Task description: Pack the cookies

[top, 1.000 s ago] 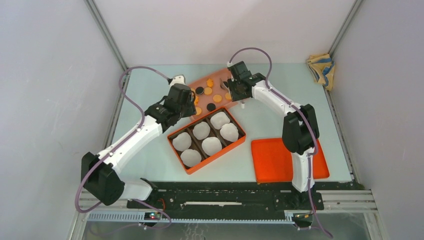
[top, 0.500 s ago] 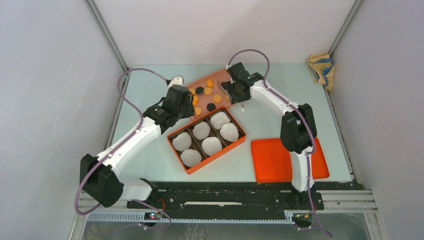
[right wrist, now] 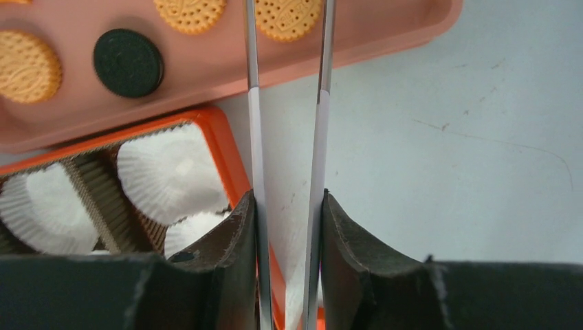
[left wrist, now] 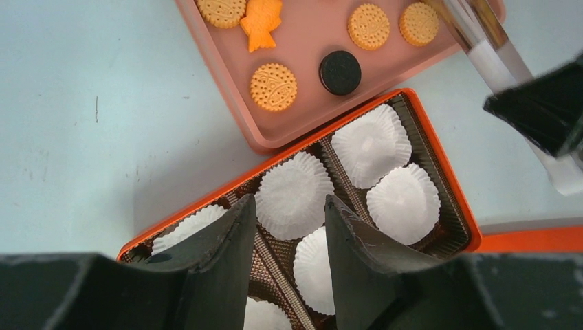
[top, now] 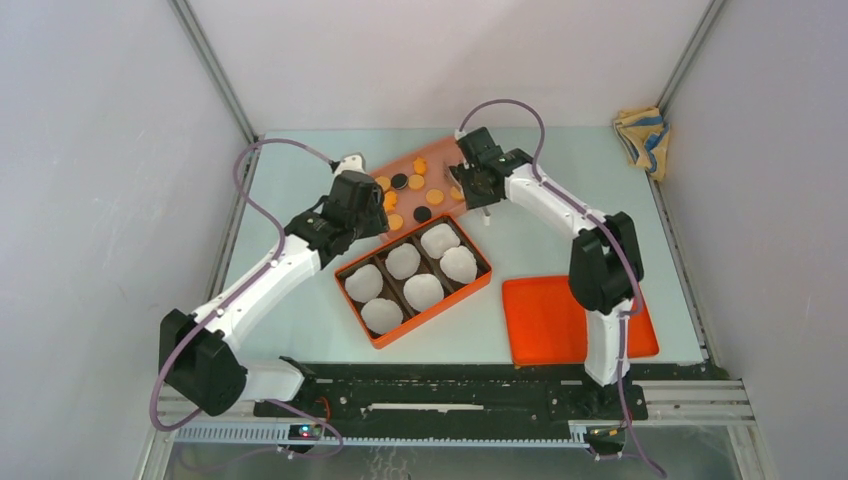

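The right gripper (right wrist: 289, 206) is clamping a pair of slim metal tongs (right wrist: 251, 103) by their handles, so its fingers are standing only partly closed. The tongs' long axis is pointing straight ahead of it, toward the far left. Their two blades are flanking one round dotted orange cookie (right wrist: 289, 17) at the right end of the shallow pink plastic tray (right wrist: 385, 41). Whether the tips are already pinching it I cannot tell, as they are running out of view.

The other cookies (left wrist: 273, 87), orange rounds, black rounds and an orange fish, are lying flat and apart on the same tray.

The orange cardboard box (top: 480, 280) of pleated white paper cups (left wrist: 294, 194) is sitting just near of the tray, its far corner almost touching it. The carry is therefore looking short, up over the tray lip and the box rim.

The left gripper (left wrist: 289, 203) is hovering over the box with its fingers apart, holding nothing. The right arm is clearly the nearer one to this cookie.
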Robot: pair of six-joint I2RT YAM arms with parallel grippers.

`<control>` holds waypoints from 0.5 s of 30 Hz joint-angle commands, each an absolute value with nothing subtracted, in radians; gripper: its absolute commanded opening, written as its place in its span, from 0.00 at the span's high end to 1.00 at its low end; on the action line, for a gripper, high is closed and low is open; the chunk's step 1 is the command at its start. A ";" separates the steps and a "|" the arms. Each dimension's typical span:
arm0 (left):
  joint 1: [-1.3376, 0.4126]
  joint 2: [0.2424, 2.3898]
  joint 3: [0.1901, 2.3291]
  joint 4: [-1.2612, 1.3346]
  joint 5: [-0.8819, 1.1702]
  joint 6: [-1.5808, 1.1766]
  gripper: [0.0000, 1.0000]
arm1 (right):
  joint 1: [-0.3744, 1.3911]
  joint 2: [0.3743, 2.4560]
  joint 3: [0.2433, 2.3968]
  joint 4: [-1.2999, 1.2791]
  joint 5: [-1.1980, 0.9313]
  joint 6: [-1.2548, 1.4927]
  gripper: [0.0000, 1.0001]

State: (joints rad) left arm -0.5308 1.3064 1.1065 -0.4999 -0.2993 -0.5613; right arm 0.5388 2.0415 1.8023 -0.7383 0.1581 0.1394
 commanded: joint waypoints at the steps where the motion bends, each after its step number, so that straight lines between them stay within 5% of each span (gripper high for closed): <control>1: -0.477 1.226 1.116 -0.483 -0.272 -0.589 0.53 | 0.573 1.810 1.767 -0.653 0.167 0.154 0.90; 15: -0.335 1.141 1.046 -0.493 -0.238 -0.615 0.54 | 0.925 1.417 1.382 -0.744 0.053 0.180 0.99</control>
